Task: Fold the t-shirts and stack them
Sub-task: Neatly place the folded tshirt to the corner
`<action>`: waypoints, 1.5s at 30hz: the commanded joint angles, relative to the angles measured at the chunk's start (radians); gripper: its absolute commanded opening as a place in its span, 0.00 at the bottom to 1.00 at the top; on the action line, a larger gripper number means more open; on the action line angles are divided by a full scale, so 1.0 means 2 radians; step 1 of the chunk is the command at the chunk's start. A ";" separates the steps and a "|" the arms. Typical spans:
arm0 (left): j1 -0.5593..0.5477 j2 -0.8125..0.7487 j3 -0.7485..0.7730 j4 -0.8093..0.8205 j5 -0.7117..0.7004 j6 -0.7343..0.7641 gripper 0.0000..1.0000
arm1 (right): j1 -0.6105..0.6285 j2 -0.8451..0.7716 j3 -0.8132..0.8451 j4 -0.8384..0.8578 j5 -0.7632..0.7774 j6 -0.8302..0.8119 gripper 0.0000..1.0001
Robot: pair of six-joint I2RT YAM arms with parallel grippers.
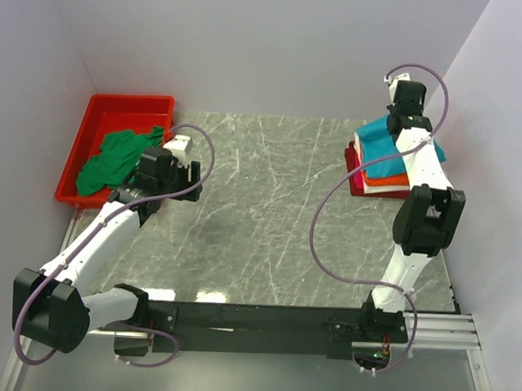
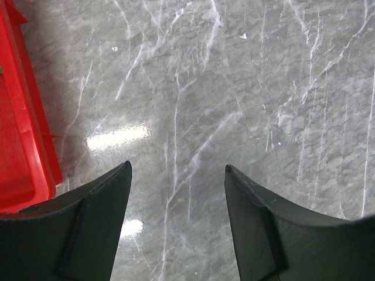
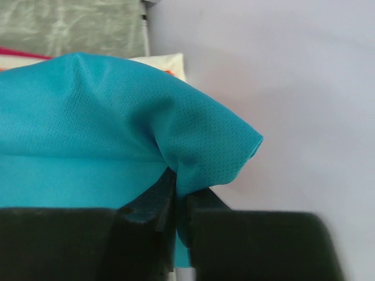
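Shirt [image 1: 114,160] in bin [image 1: 125,108] left, stack [image 1: 381,167] right

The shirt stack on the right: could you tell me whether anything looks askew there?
Yes: the teal t-shirt on top is bunched up at one edge, where the jaws of the right gripper pinch a fold.

white left arm [image 1: 97,239], white right arm [image 1: 423,165], black joints, lilac cables [image 1: 315,236], matte black jaws, seemingly padded inside

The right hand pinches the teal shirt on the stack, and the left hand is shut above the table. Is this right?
No: the left hand is open, as the left wrist view shows. The right hand does pinch the teal shirt.
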 commanded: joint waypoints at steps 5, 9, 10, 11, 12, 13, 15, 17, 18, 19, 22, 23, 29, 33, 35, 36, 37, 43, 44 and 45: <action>-0.003 0.002 0.006 0.006 0.010 0.011 0.70 | 0.000 0.081 0.056 0.093 0.145 -0.044 0.77; -0.005 0.000 0.005 0.007 0.008 0.010 0.70 | 0.000 0.073 0.071 0.085 0.135 -0.019 0.83; -0.005 0.000 0.005 0.008 0.006 0.011 0.70 | 0.000 0.062 0.077 0.078 0.126 -0.012 0.83; -0.006 -0.001 0.005 0.007 0.008 0.011 0.70 | 0.000 0.055 0.078 0.072 0.117 0.002 0.83; -0.006 -0.001 0.006 0.007 0.008 0.012 0.70 | 0.000 0.050 0.080 0.052 0.089 0.009 0.83; -0.006 0.000 0.006 0.007 0.009 0.012 0.70 | 0.000 0.037 0.084 0.039 0.070 0.018 0.83; -0.006 -0.001 0.006 0.007 0.011 0.012 0.70 | -0.001 0.022 0.088 -0.012 0.012 0.041 0.82; -0.006 -0.002 0.006 0.007 0.012 0.012 0.70 | -0.001 0.002 0.078 -0.042 -0.095 0.038 0.80; -0.006 -0.003 0.006 0.008 0.015 0.012 0.70 | 0.000 -0.004 0.073 -0.065 -0.129 0.035 0.79; -0.006 -0.002 0.006 0.008 0.016 0.012 0.70 | 0.002 -0.005 0.063 -0.070 -0.166 0.031 0.78; -0.007 -0.004 0.005 0.007 0.016 0.012 0.70 | 0.018 0.028 0.068 -0.054 -0.129 0.028 0.76; -0.007 -0.004 0.006 0.008 0.016 0.013 0.70 | 0.027 0.041 0.077 -0.049 -0.091 0.033 0.75; -0.010 -0.001 0.005 0.007 0.015 0.015 0.70 | 0.034 0.137 0.186 -0.068 -0.056 0.058 0.43; -0.010 0.002 0.005 0.005 0.014 0.017 0.70 | 0.037 0.173 0.217 -0.059 -0.042 0.049 0.37; -0.010 0.003 0.004 0.006 0.012 0.018 0.70 | 0.052 0.201 0.251 -0.067 -0.036 0.045 0.37; -0.010 0.003 0.004 0.006 0.012 0.017 0.70 | 0.055 0.210 0.262 -0.075 -0.035 0.044 0.37; -0.010 0.003 0.004 0.006 0.012 0.018 0.70 | 0.057 0.224 0.276 -0.077 -0.037 0.041 0.37; -0.011 0.010 0.006 0.005 0.016 0.018 0.70 | 0.074 0.251 0.268 -0.093 -0.079 0.004 0.38; -0.011 0.010 0.006 0.004 0.016 0.018 0.70 | 0.077 0.252 0.265 -0.094 -0.086 0.000 0.38; -0.011 0.011 0.005 0.005 0.016 0.018 0.70 | 0.079 0.254 0.263 -0.093 -0.091 -0.003 0.38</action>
